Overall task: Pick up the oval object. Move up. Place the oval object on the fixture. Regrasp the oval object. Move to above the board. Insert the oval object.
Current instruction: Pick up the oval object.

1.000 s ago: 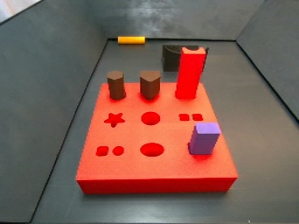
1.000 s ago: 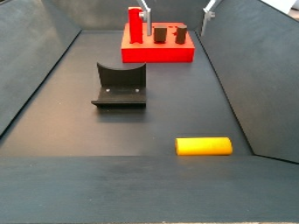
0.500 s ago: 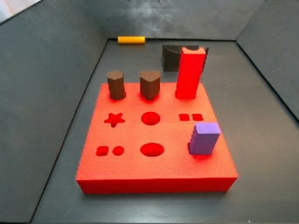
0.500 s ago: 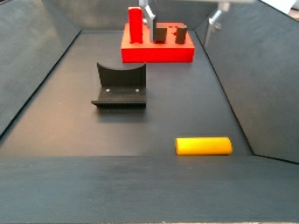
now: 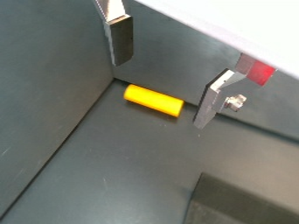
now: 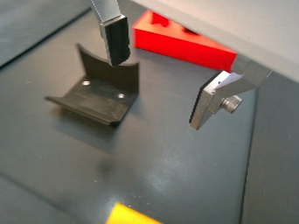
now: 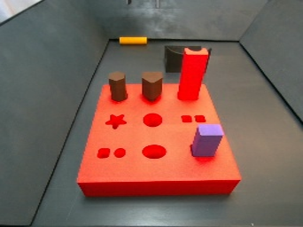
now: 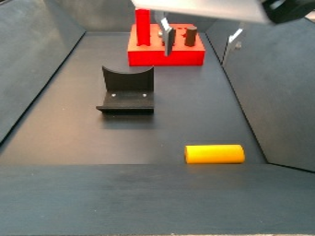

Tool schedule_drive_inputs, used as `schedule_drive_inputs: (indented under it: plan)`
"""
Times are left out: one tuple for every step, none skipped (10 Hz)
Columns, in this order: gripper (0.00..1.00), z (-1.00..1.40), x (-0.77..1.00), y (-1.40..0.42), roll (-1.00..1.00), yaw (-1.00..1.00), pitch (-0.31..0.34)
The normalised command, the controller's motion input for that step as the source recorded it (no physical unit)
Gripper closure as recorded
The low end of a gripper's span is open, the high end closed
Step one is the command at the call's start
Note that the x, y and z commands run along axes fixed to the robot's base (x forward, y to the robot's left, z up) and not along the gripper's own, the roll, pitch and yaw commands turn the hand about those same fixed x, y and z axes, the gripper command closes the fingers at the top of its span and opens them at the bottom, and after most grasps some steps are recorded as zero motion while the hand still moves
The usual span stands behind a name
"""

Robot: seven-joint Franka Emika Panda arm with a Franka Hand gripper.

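Note:
The oval object (image 8: 215, 153), a short yellow-orange peg, lies flat on the dark floor close to a side wall, and shows as well in a side view (image 7: 133, 40) and both wrist views (image 5: 155, 99) (image 6: 135, 214). My gripper (image 8: 197, 35) hangs open high over the floor between the fixture and the peg, with nothing between its fingers (image 5: 121, 42). In a wrist view the gripper (image 6: 158, 94) is over the floor beside the fixture (image 6: 100, 92). The red board (image 7: 130, 173) (image 8: 167, 58) lies at the other end of the floor.
On the board stand two brown pegs (image 7: 119, 86) (image 7: 151, 86), a tall red block (image 7: 193, 73) and a purple block (image 7: 207, 140). The fixture (image 8: 127, 90) stands mid-floor. Sloping grey walls (image 8: 264, 101) close in both sides.
The open gripper has travelled a little toward the oval object's end of the floor, and its body now shows in a side view. No object has moved.

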Motion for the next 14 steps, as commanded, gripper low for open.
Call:
schedule_drive_inputs:
  plan:
    - [0.00,-0.20,0.00,-0.04,-0.27,-0.79,-0.220]
    - [0.00,-0.10,0.00,-0.04,-0.33,-0.73,-0.234]
    - [0.00,-0.04,0.00,-0.02,-0.38,-0.69,-0.223]
    - [0.00,-0.11,0.00,0.00,-0.39,-0.66,-0.151]
    - [0.00,-0.17,0.15,0.00,-0.36,-0.64,-0.093]
    - [0.00,-0.24,0.24,0.00,-0.33,-0.63,-0.047]
    - [0.00,-0.29,0.30,0.00,-0.30,-0.63,-0.001]
    - [0.00,-0.28,0.30,0.00,-0.29,-0.63,-0.001]
    - [0.00,-0.27,0.30,0.00,-0.29,-0.63,-0.004]
    - [0.00,-0.25,0.30,0.00,-0.31,-0.63,-0.019]
    - [0.00,-0.25,0.31,0.01,-0.36,-0.59,-0.007]
    - [0.00,-0.25,0.31,0.03,-0.38,-0.58,-0.010]
    - [0.00,-0.13,0.27,0.00,-0.39,-0.59,-0.110]
    - [0.00,-0.04,0.23,0.00,-0.45,-0.57,-0.160]
